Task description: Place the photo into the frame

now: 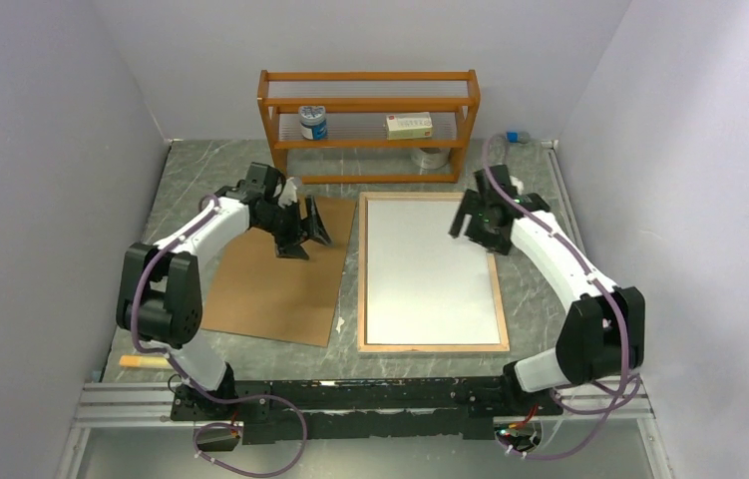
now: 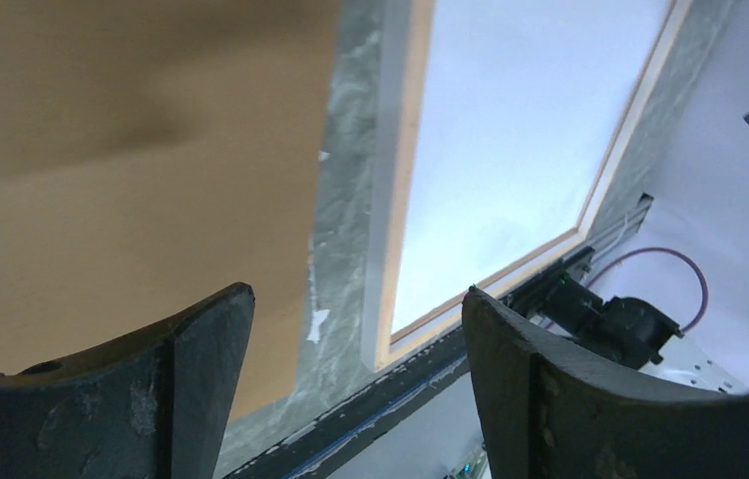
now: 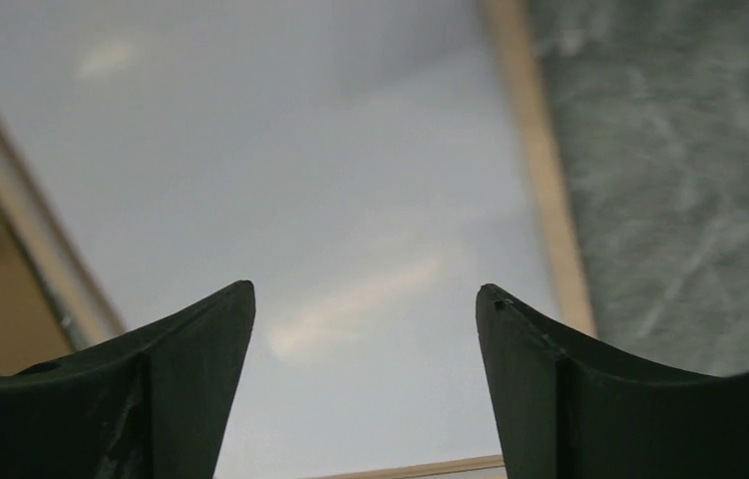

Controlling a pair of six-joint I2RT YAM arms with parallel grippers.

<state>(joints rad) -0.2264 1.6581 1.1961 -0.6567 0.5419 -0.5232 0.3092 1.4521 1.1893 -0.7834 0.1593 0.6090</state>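
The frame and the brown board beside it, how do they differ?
The frame has a light wooden rim around a pale middle; the board is plain brown, with no rim. The frame lies square to the table; the board lies skewed. The right tool hangs above the frame's far corner, the left tool above the board's far end. Both are flat rectangles lying side by side on the table.

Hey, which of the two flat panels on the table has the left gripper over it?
The plain brown rimless board, left of the wood-rimmed picture frame; the left gripper hangs above it.
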